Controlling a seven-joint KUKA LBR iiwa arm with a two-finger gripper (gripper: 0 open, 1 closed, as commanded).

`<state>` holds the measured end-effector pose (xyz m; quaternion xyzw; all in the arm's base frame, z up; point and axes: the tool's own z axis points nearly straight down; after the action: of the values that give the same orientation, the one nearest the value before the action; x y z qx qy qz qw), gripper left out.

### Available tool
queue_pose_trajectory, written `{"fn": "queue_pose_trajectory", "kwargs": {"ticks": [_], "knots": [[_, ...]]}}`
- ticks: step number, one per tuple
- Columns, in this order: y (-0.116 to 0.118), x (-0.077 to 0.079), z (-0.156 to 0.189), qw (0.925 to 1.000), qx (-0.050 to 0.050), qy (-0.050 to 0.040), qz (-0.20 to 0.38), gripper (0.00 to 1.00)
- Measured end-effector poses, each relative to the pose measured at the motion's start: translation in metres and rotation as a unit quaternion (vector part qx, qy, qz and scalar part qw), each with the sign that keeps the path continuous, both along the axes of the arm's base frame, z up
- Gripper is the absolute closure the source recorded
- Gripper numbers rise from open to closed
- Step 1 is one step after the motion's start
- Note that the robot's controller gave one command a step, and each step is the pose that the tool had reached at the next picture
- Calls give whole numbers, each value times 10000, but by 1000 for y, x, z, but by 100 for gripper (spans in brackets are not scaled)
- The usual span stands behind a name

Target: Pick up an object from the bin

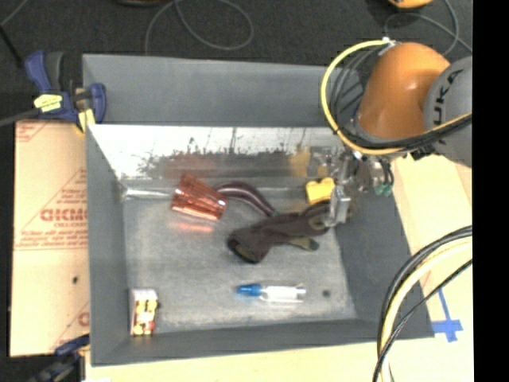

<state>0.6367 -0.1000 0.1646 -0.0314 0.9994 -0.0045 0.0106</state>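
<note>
My gripper [340, 207] hangs low at the right side of the bin, just above the right end of a dark brown cloth glove [270, 235] that lies stretched across the middle of the floor. A small yellow block [319, 190] sits right beside the gripper on its left, near the back wall. Whether the gripper touches the glove I cannot tell.
A clear reddish plastic piece [199, 200] lies at the back left, with a dark curved cord [245, 192] next to it. A clear tube with a blue cap [271, 294] lies near the front. A small red and white box [144, 311] stands in the front left corner.
</note>
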Motion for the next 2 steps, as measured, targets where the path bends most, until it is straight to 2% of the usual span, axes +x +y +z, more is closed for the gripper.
{"fn": "queue_pose_trajectory", "kwargs": {"ticks": [1, 2], "knots": [[0, 0, 0, 10000, 1, 5, -1, 0], [-2, 6, -21, 9971, -31, -39, 757, 0]]}}
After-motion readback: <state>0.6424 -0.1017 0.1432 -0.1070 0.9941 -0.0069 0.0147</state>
